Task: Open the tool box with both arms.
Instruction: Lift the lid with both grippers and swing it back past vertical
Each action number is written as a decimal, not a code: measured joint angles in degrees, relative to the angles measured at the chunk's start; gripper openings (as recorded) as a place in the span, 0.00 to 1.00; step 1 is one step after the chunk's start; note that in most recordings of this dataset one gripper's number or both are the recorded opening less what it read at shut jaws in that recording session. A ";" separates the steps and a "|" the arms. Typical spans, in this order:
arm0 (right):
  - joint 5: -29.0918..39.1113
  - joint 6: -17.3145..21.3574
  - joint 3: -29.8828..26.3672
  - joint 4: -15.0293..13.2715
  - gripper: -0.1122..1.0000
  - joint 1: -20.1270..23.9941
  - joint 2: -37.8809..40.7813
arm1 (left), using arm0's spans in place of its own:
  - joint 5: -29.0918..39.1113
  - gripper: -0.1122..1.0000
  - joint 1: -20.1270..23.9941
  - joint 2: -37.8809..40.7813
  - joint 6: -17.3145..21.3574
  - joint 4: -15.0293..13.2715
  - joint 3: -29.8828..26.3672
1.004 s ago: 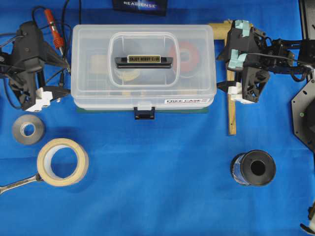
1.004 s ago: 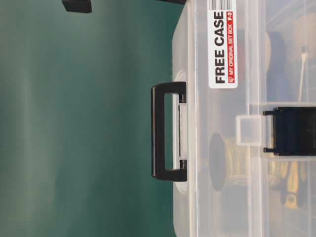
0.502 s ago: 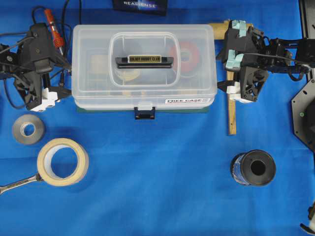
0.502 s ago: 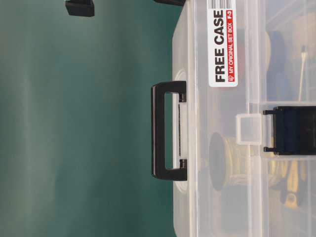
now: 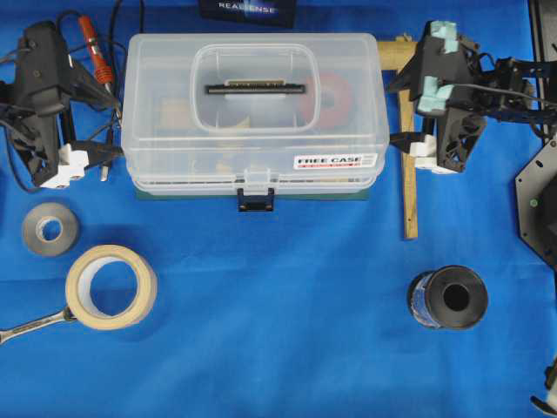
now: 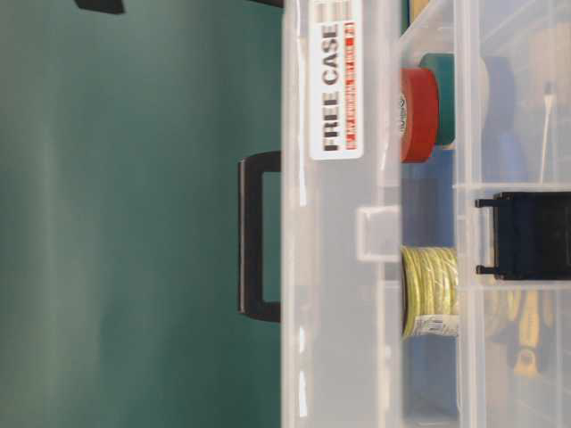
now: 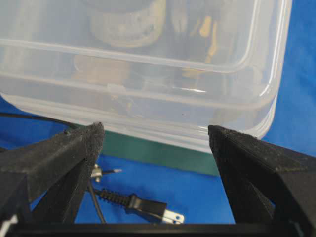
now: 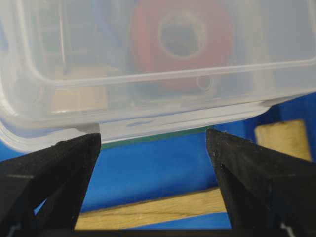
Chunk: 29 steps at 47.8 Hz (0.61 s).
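The clear tool box [image 5: 252, 113] stands at the back centre on its green base. Its lid is raised off the lower part. In the table-level view a gap behind the lid [image 6: 339, 267] shows a red tape roll [image 6: 419, 114] and a yellow spool [image 6: 428, 290]. The dark blue latch [image 5: 255, 200] hangs at the front. My left gripper [image 5: 117, 131] is open at the box's left end, its fingertips [image 7: 96, 131] right at the lid rim. At the right end my right gripper [image 5: 396, 111] is open, its fingertips [image 8: 210, 133] likewise at the rim.
A masking tape roll [image 5: 110, 286], a grey tape roll [image 5: 50, 229] and a wrench [image 5: 30, 324] lie front left. A black spool [image 5: 448, 298] sits front right. A wooden square [image 5: 408, 192] lies under the right arm. A red soldering iron [image 5: 93, 43] and its plug [image 7: 148, 207] lie by the left arm.
The lid has lifted away from the lower part, opening a gap, and its handle now shows edge-on. Both grippers have risen and shifted toward the back with it.
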 measured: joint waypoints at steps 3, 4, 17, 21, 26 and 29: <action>0.00 0.00 0.00 -0.18 0.88 -0.44 -0.88 | 0.00 0.93 0.62 -0.62 0.00 0.09 0.00; 0.00 0.00 0.00 -0.18 0.88 -0.62 -1.23 | 0.00 0.93 0.79 -0.88 0.00 0.00 -0.09; -1.05 0.00 -0.70 -0.26 0.88 -3.60 -3.60 | -0.09 0.93 5.71 -4.48 0.00 0.09 -0.35; -2.46 0.00 -0.70 -0.26 0.88 -4.75 -3.96 | -0.44 0.93 7.47 -5.36 0.00 0.09 -0.44; -4.48 0.00 -0.62 -0.18 0.88 -6.50 -4.04 | -1.58 0.93 9.32 -6.06 0.18 0.09 -0.44; -5.45 0.00 -0.62 -0.18 0.88 -7.47 -4.04 | -2.46 0.93 10.20 -6.06 0.88 0.09 -0.44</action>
